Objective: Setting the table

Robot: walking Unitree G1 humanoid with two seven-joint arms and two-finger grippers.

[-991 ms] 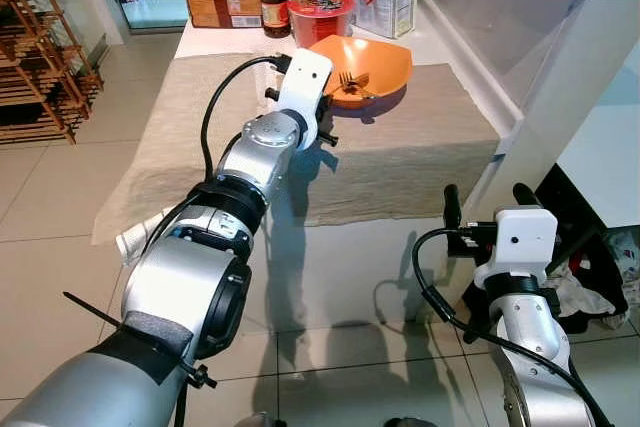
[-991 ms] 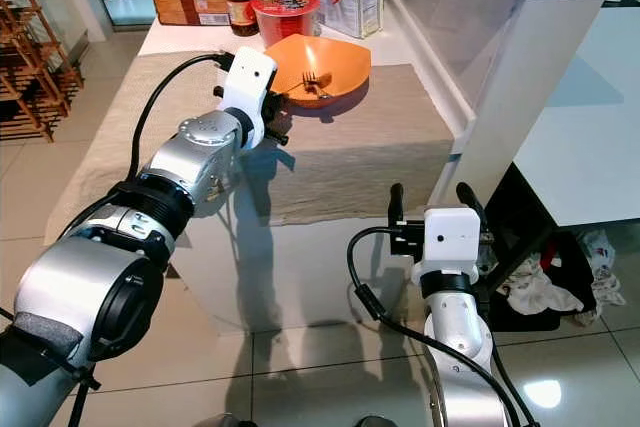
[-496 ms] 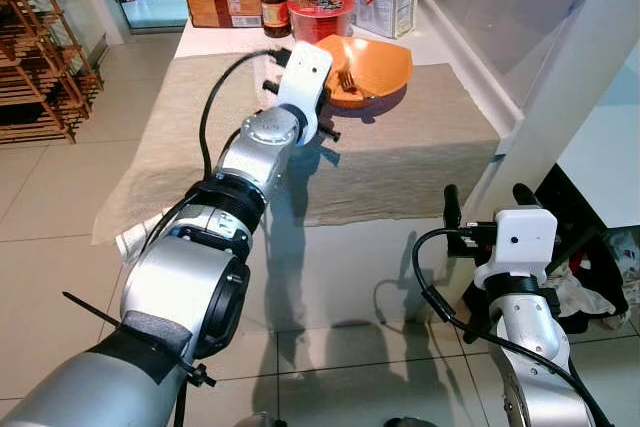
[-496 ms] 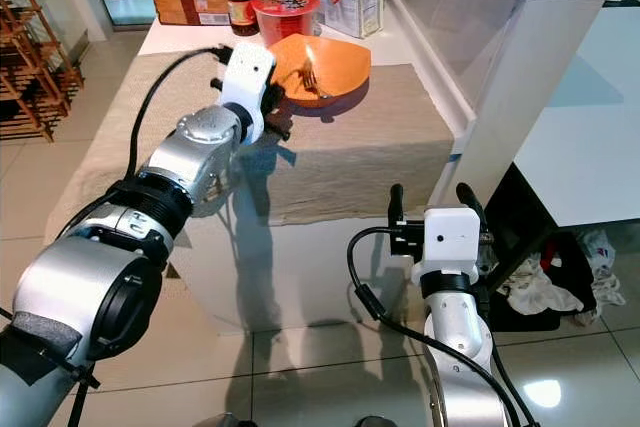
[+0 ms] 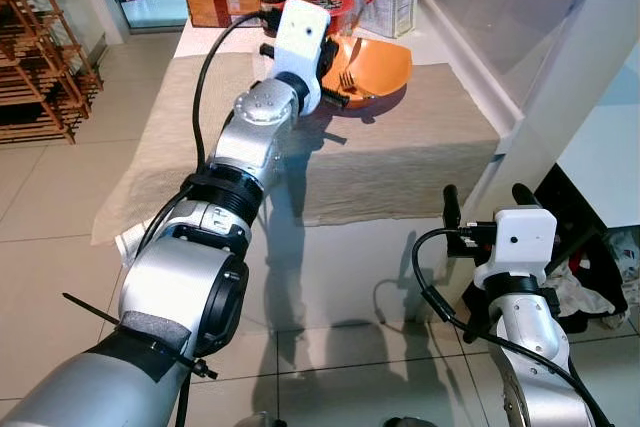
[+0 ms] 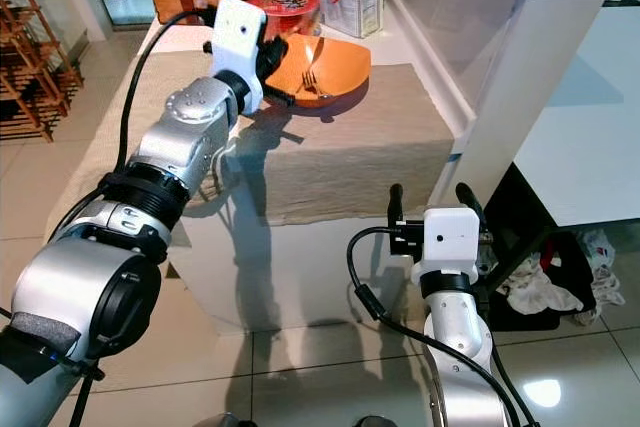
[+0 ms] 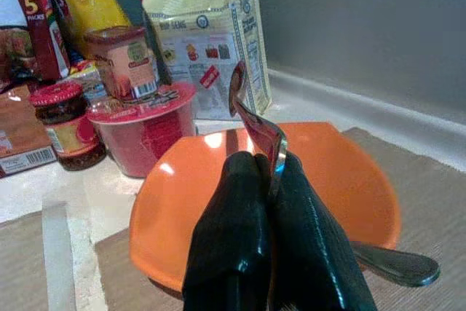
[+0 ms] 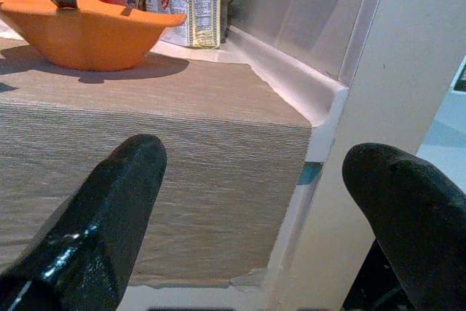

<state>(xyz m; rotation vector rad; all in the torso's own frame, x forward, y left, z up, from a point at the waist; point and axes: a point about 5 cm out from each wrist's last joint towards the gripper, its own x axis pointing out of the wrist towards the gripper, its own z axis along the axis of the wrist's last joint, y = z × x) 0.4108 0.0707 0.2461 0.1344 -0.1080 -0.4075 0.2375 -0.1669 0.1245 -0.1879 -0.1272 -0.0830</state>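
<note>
Since a second ago my left tool (image 7: 266, 253) has risen over the orange bowl (image 5: 375, 65) on the desk (image 5: 420, 147), pinched on a metal utensil (image 7: 255, 121): thin, stiff, slippery, best held mid-handle; right tool (image 8: 255, 202) idles wide

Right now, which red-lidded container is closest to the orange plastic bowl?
The wide red plastic tub, right behind the orange plastic bowl's rim. The small red-lidded glass jar stands farther off, beside the tub.

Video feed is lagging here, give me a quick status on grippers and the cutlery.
Left gripper shut on a metal utensil, above the orange bowl. Fork in the bowl. Right gripper open, idle off the table corner. Jars and boxes crowd behind the bowl.
</note>
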